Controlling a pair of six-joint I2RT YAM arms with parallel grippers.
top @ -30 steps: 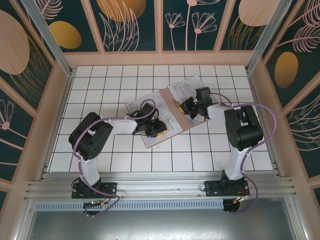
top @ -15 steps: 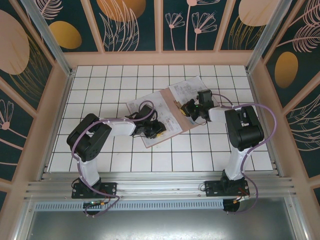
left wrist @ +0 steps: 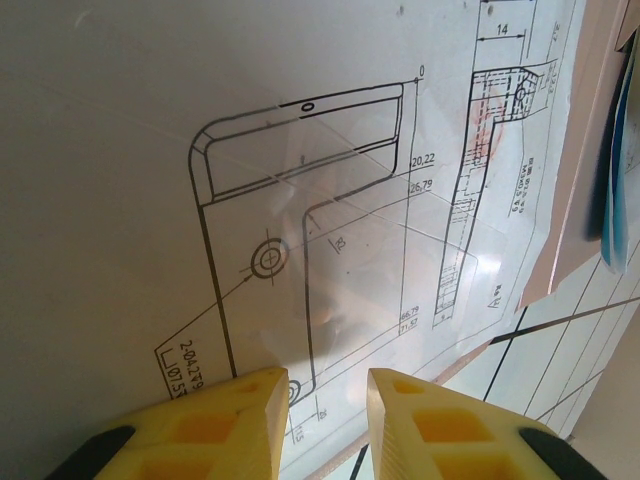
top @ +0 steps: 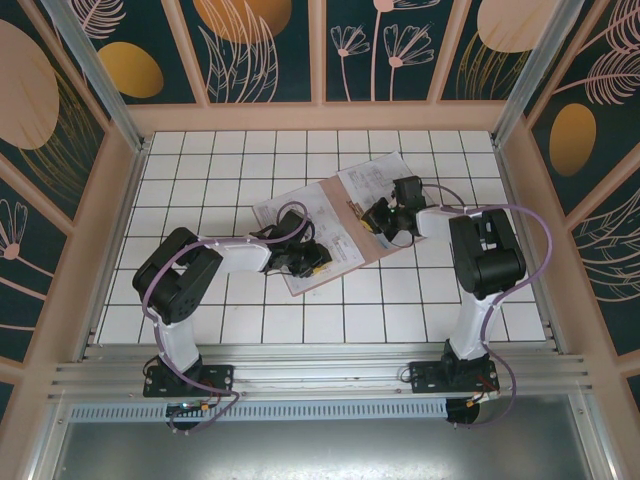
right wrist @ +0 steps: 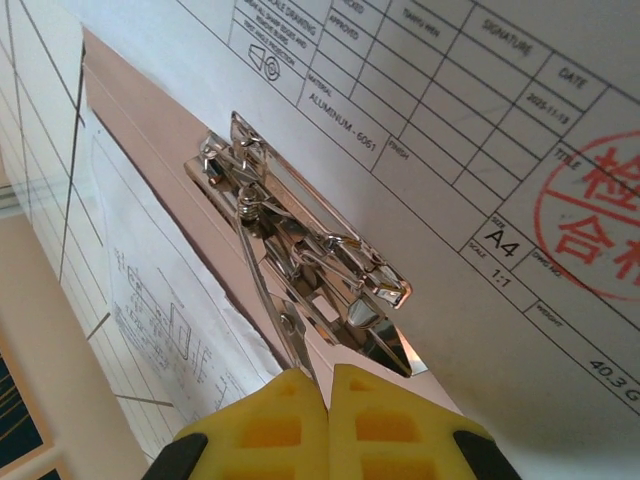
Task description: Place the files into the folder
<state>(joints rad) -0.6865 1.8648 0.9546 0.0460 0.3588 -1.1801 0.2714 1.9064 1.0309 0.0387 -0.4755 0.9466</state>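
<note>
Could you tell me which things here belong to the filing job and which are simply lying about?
Job: folder, its metal clip, printed sheets, cyan sheet, left gripper, right gripper.
Merely surroundings: tiled table, patterned walls.

White gridded tabletop (top: 380, 300), floral panels (top: 260, 50) — dark teal

Folder (top: 352, 264) and files (top: 372, 178) on white tiled table (top: 200, 180)
</note>
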